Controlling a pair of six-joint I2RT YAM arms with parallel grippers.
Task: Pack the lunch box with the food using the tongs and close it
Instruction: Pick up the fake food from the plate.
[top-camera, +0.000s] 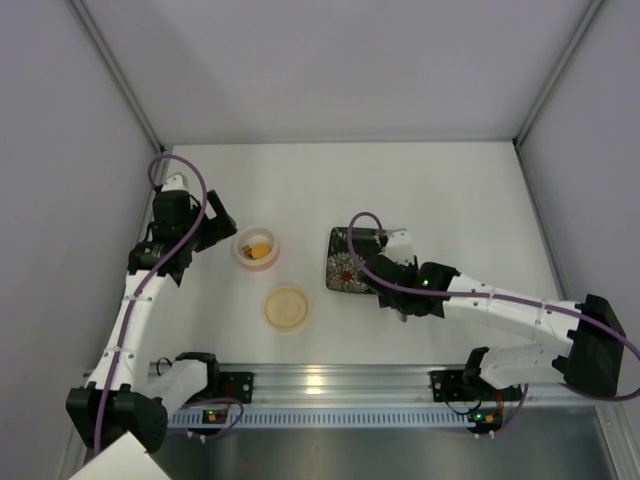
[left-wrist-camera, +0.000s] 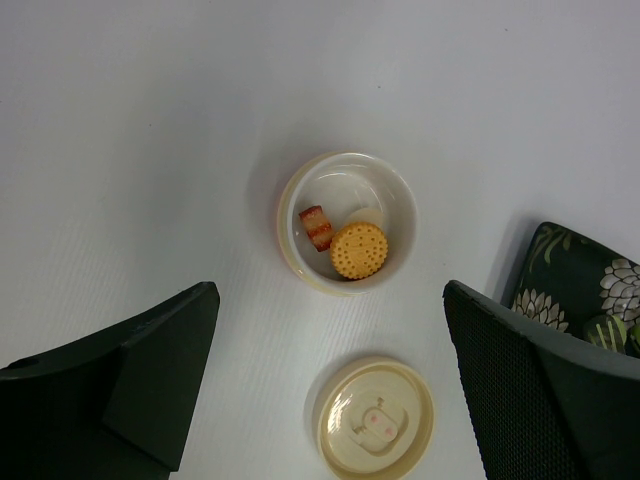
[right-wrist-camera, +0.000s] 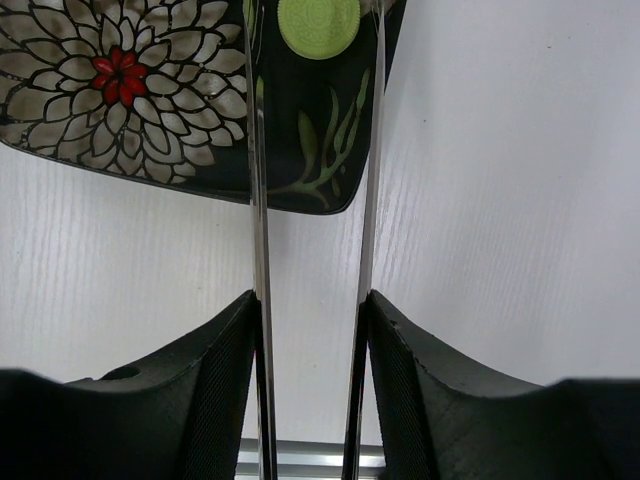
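Right gripper (right-wrist-camera: 311, 310) clamped on tongs (right-wrist-camera: 261, 200), their long arms running straight ahead, flanking green round piece (right-wrist-camera: 318, 22) on floral plate (right-wrist-camera: 120, 120).

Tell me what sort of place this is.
Probably a robot test cell in a lab: plain grey panels box in a white table, the left arm and right arm are bolted to an aluminium rail, and a lunch box, lid and floral plate are laid out as props.

Reading as a robotics lab cell: grey panels (top-camera: 60, 120) are enclosing white table (top-camera: 420, 190), w/ alu rail (top-camera: 330, 385) running along table's near edge.
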